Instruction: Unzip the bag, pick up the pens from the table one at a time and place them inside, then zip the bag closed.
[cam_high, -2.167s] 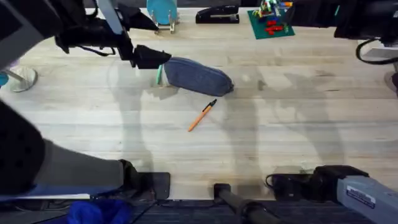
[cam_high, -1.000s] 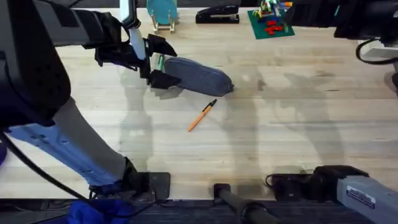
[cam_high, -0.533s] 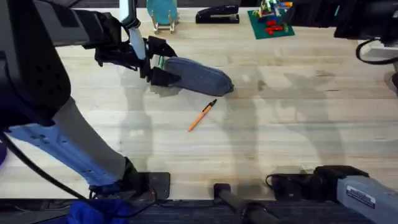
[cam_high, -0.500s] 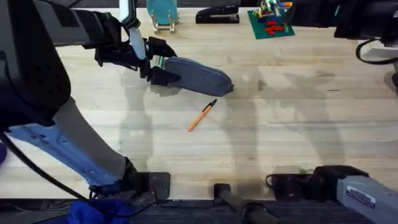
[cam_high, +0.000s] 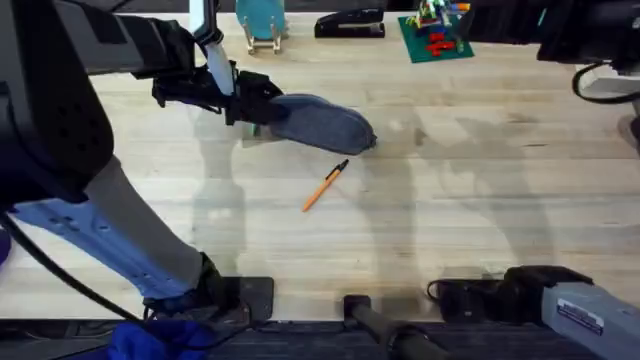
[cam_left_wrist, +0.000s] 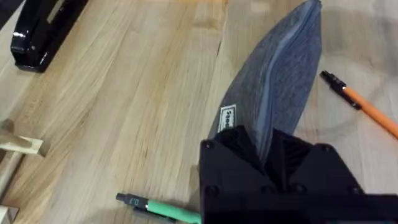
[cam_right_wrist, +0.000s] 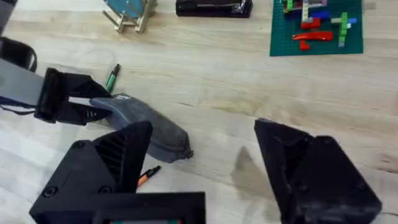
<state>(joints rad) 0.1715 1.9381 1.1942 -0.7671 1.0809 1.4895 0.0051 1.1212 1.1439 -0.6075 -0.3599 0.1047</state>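
One blue-grey pencil pouch (cam_high: 318, 122) lies on the pale wooden bench (cam_high: 450, 210), in the far left-centre part of the overhead view, its length running slantwise. Its zipper line runs along the top, as the left wrist view shows, and it looks closed along the stretch that is visible.

The left gripper (cam_high: 252, 100) sits at the pouch's left end. In the left wrist view its two black fingers (cam_left_wrist: 239, 146) are drawn close together on that end of the pouch, pinching the fabric at the zipper line.

There are two pens. The orange pen (cam_high: 325, 186) with a black tip lies on the bench just in front of the pouch, apart from it. The green pen (cam_right_wrist: 112, 77) lies just beside the pouch's left end, close to the left gripper.

The right gripper (cam_right_wrist: 205, 165) hangs above the bench, well apart from the pouch, its two fingers spread wide with nothing between them.

At the far edge of the bench stand one black stapler (cam_high: 350, 22), one green baseplate with small coloured bricks (cam_high: 436, 35), and one teal piece on a wooden stand (cam_high: 261, 22).
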